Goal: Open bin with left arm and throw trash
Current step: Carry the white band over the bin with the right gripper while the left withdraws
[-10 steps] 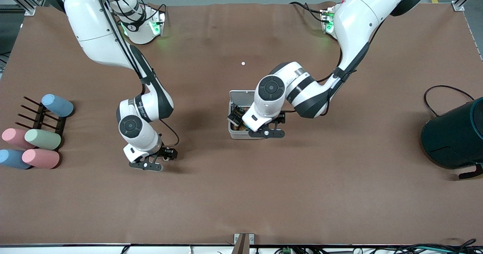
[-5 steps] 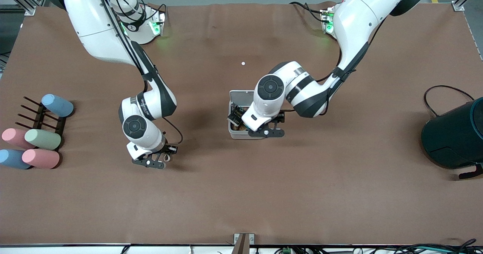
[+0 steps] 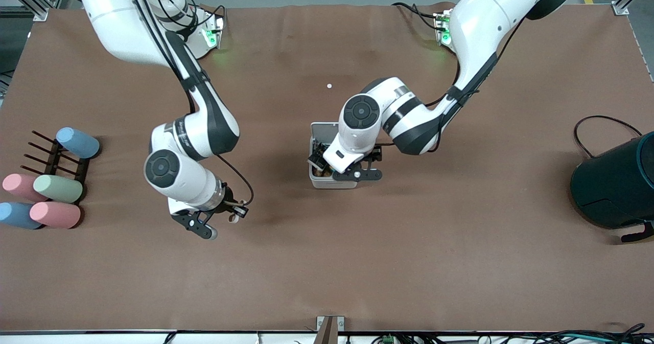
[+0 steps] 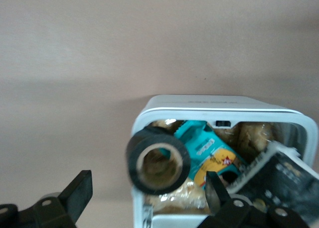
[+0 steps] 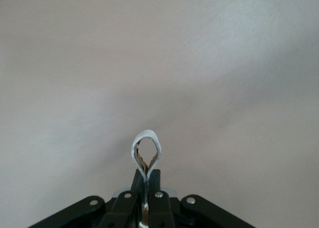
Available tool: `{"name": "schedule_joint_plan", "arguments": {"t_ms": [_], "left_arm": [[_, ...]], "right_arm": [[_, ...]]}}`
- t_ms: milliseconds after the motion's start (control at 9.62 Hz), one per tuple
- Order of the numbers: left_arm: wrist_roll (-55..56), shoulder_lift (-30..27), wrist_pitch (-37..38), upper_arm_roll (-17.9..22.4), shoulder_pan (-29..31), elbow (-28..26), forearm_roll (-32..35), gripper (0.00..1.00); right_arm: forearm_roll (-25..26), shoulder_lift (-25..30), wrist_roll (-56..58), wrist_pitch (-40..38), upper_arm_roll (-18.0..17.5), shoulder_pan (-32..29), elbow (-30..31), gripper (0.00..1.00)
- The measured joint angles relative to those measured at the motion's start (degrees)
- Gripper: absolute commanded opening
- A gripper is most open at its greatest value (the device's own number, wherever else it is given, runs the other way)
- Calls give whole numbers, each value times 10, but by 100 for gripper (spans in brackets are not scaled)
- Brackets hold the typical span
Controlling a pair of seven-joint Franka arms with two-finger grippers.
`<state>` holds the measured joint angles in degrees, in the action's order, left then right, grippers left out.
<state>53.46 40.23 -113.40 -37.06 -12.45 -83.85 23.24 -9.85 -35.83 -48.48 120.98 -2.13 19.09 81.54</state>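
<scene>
The bin stands mid-table, open, with no lid showing. My left gripper hovers over the bin's nearer rim, its jaws wide apart and holding nothing. Inside the bin a dark tape roll leans at one corner, beside a teal and yellow wrapper and a black packet. My right gripper is well above the table toward the right arm's end, shut on an off-white rubber band whose loop sticks out past the fingertips.
Pastel cylinders lie on and around a dark rack at the right arm's end. A large dark teal cylinder with a black cable sits at the left arm's end. A tiny white dot lies between the bin and the robots' bases.
My right gripper has shut on the rubber band, and its hand has turned and lifted well up. The left arm has shifted slightly toward the right arm's end, still over the bin.
</scene>
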Motion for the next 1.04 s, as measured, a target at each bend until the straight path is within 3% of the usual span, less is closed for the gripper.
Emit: {"name": "schedule_joint_plan", "arguments": {"t_ms": [208, 520, 728, 1040], "left_arm": [[2, -65, 36, -4, 31, 6, -38, 100], [-15, -139, 105, -6, 126, 12, -78, 100], [-89, -150, 134, -8, 182, 30, -83, 100], [-263, -189, 181, 11, 250, 43, -135, 100]], "right_arm": [[-11, 4, -65, -26, -36, 2, -28, 0], [-11, 4, -183, -23, -108, 25, -41, 4], [-10, 4, -230, -20, -111, 82, -45, 11], [-1, 2, -236, -11, -110, 106, -45, 50]]}}
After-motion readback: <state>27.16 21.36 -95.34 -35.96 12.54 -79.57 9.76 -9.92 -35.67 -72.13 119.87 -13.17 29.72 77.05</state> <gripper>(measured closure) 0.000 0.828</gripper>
